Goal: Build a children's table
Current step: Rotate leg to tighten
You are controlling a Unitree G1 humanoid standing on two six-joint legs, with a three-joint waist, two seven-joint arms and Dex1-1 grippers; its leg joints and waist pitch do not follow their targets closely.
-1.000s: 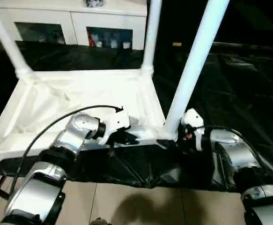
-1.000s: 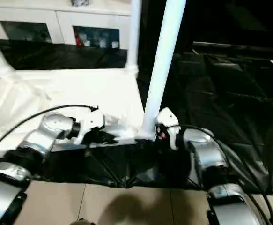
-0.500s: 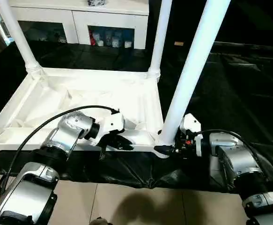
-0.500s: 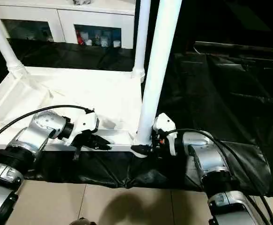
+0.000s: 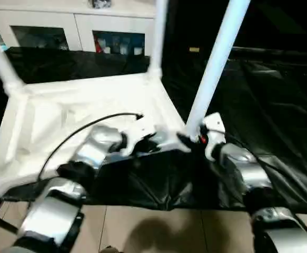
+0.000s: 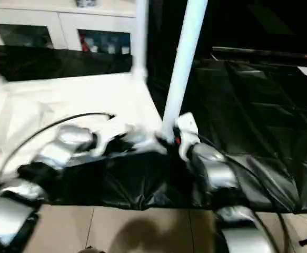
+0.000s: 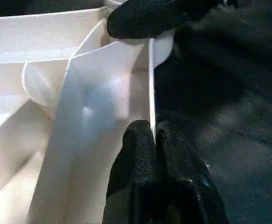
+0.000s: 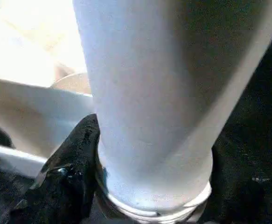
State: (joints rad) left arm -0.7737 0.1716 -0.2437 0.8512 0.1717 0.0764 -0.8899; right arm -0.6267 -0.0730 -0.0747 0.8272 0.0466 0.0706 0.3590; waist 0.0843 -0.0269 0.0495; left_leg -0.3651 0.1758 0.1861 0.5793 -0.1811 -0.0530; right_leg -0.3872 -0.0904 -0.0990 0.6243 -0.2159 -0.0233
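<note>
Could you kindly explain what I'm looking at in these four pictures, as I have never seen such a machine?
It is a humanoid robot with two silver arms, each ending in two black fingers. The two wide pictures come from a camera on its head, looking down over its forearms. The two close-ups come from cameras on its wrists, looking along the fingers.

On a black sheet lies a white plastic table top, upside down, with legs standing up from its corners. Behind it stands a white cabinet.

The left gripper is pinched shut on the thin edge of the table top's near rim. The right gripper has its fingers around the base of the near leg, at the corner where it enters the table top.
</note>
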